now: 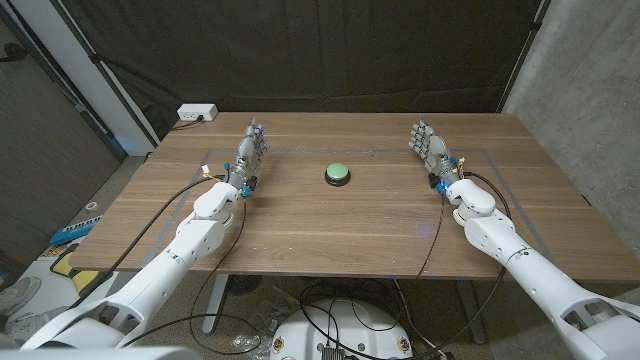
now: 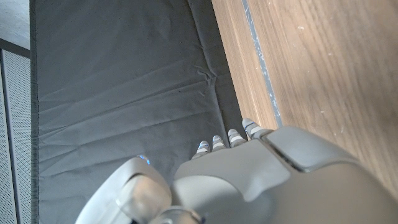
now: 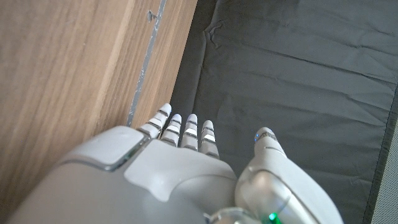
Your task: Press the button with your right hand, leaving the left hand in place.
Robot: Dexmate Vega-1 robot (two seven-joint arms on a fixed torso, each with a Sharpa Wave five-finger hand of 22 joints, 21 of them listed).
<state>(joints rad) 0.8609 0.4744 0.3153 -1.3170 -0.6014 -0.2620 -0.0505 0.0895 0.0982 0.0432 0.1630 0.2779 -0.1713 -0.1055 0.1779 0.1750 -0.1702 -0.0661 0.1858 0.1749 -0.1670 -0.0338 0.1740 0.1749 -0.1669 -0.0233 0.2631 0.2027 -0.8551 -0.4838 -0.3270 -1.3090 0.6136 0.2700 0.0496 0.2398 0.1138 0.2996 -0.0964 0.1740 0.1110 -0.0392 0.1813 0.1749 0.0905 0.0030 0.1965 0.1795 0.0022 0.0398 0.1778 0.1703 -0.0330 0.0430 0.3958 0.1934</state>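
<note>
A green button (image 1: 339,172) sits on the wooden surface (image 1: 340,225), about in the middle between the two arms. It is round, with a smooth green top that bulges up a little. Under the green top is a dark ring, like a low black base. Nothing is touching it.

The right robot hand (image 1: 431,148) is off to one side of the button, well apart from it. It holds nothing. Its fingers (image 3: 180,129) are straight, lie side by side and point toward the far edge of the surface, with the thumb (image 3: 266,138) standing off on its own.

The left robot hand (image 1: 251,150) is on the other side of the button, also well apart from it. It holds nothing too, and its fingers (image 2: 230,138) reach out the same way.

A white box with plugs (image 1: 196,113) sits at the far left corner. A dark cloth (image 1: 330,50) hangs behind the surface.
</note>
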